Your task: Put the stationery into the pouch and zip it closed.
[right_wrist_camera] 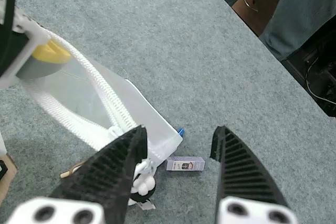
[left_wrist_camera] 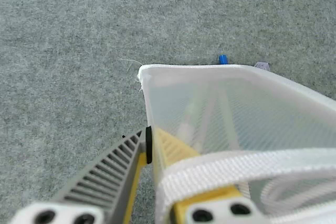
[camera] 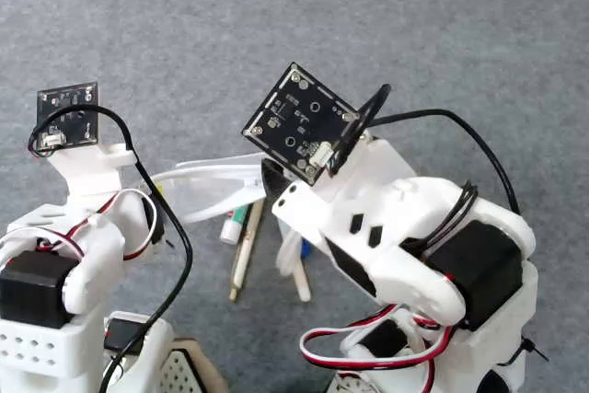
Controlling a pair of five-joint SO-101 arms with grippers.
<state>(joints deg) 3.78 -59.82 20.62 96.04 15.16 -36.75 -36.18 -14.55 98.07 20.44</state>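
The grey table (camera: 460,62) carries both arms, with the white mesh pouch (camera: 212,186) slung between them. The left gripper (left_wrist_camera: 149,142) is clamped on the pouch's edge, lifting that end off the cloth, probably to hold the mouth up and steady for loading. The right gripper (right_wrist_camera: 179,132) hangs just over the pouch's far end with its jaws spread wide and nothing in them, as if lining up for a pick. From where I stand the zip looks parted rather than closed. The pens (camera: 242,250) lie on the table, poking out from under the pouch; pale sticks show through the mesh, but I can't tell whether any are inside. A small box (right_wrist_camera: 185,164) sits just beside the pouch's corner.
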